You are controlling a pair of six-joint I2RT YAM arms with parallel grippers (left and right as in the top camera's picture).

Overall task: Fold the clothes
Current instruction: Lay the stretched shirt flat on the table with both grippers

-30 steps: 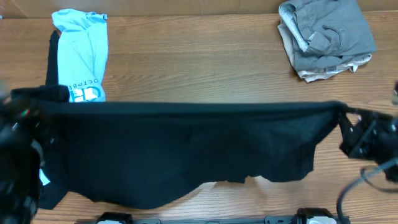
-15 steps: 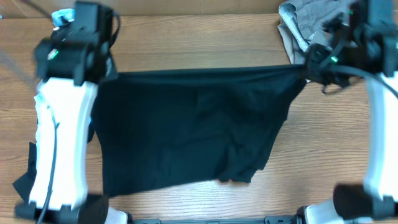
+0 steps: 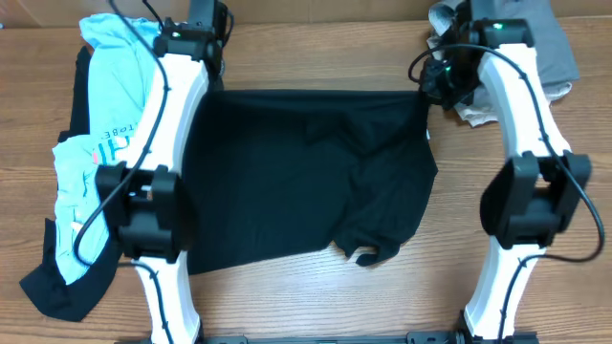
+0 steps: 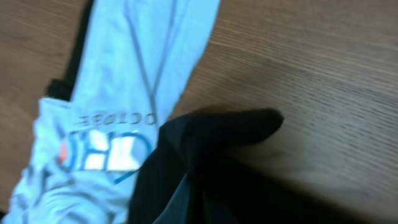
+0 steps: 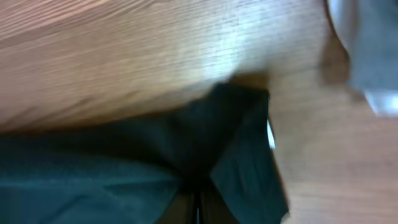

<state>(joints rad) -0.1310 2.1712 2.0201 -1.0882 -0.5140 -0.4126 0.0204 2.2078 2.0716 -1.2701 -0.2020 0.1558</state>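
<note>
We see the large plain black soft-cloth shirt lying mid wooden table, its far edge taut between the arms. The left gripper is clamped on the far-left corner and the right gripper pinches the far-right one. Risk: the limp matte cloth slips from a thin pinch, or the rumpled near hem skews the fold. The light-blue printed tee lies just beside and could snag.

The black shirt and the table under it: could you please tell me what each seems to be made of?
The black shirt looks like soft knit cloth, perhaps cotton jersey, with a matte finish: it wrinkles, lies limp and shows no sheen. The table looks like wood or a wood-look laminate, smooth with a slight gloss: brown grain lines run along it, but the pictures do not settle which of the two it is.
</note>
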